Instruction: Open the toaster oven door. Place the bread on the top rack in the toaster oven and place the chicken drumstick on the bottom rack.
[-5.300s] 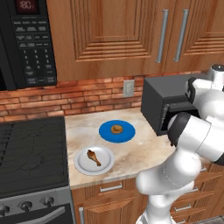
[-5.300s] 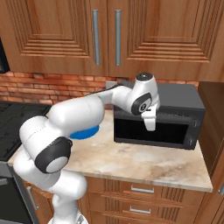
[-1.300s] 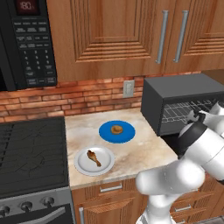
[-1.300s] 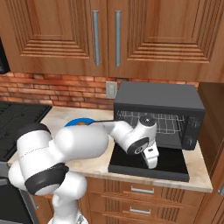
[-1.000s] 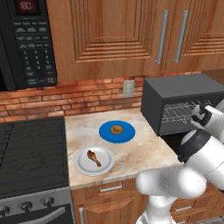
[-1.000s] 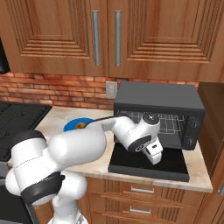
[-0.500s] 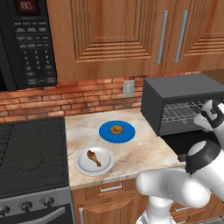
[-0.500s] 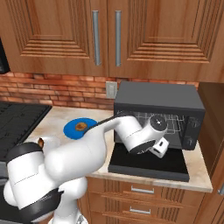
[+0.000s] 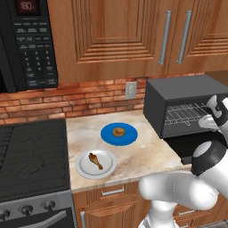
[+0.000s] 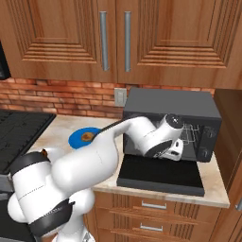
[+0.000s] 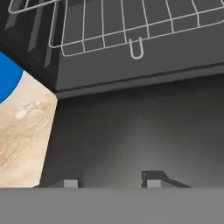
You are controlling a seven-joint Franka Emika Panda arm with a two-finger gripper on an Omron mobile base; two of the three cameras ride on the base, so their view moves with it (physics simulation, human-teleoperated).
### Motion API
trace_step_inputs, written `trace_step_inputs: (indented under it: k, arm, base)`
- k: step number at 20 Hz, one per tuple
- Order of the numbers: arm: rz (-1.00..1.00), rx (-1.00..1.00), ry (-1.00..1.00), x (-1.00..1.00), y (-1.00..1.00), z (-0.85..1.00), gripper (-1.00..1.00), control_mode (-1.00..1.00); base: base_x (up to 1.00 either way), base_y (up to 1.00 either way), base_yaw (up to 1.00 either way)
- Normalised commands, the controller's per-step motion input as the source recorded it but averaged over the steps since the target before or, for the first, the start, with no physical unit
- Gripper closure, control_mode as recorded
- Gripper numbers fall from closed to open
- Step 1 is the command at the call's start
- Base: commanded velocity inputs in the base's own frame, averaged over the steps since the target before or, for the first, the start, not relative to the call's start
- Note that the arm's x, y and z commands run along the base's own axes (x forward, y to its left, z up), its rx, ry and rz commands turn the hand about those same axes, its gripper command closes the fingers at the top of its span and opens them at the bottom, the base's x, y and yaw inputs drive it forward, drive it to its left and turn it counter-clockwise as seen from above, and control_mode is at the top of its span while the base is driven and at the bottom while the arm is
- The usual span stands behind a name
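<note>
The toaster oven (image 9: 178, 100) stands at the counter's right end, and the toaster oven door (image 10: 160, 174) lies folded down flat in front of it. Silver wire racks (image 11: 131, 26) show inside. My gripper (image 11: 111, 180) hovers just above the door's inner face, in front of the oven's mouth, open with nothing between its fingertips (image 11: 153, 178). From the right base it sits at the oven's lower front (image 10: 175, 149). The bread (image 9: 118, 132) rests on a blue plate (image 9: 107, 136) left of the oven. The chicken drumstick (image 9: 95, 160) lies on a white plate (image 9: 107, 169) nearer the counter's front.
A black microwave (image 9: 26, 40) hangs at the upper left above a dark stove (image 9: 31, 156). Wooden cabinets (image 10: 113, 38) run close above the oven. My own arm (image 10: 108, 146) crosses the counter between the plates and the oven.
The gripper has opened from shut and has risen off the lowered door toward the oven's mouth. The door stays down flat; the plates and food have not moved.
</note>
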Motion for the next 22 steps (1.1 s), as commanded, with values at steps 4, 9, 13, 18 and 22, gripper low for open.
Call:
trace_step_inputs:
  k: [4, 9, 13, 18, 22]
  arm:
    - [0.33, -0.19, -0.13, 0.0, -0.05, 0.01, -1.0, -1.0]
    - [0.28, -0.08, -0.33, 0.08, -0.08, -0.01, -1.0, -1.0]
    - [0.2, -0.01, -0.36, 0.08, -0.01, 0.0, -1.0, -1.0]
    - [0.03, 0.0, -0.11, 0.23, 0.02, 0.0, -1.0, -1.0]
    - [0.0, 0.01, 0.0, 0.17, -0.01, 0.0, -1.0, -1.0]
  base:
    - [0.0, 0.0, 0.0]
    - [0.0, 0.0, 0.0]
    - [0.0, 0.0, 0.0]
    - [0.0, 0.0, 0.0]
    - [0.0, 0.0, 0.0]
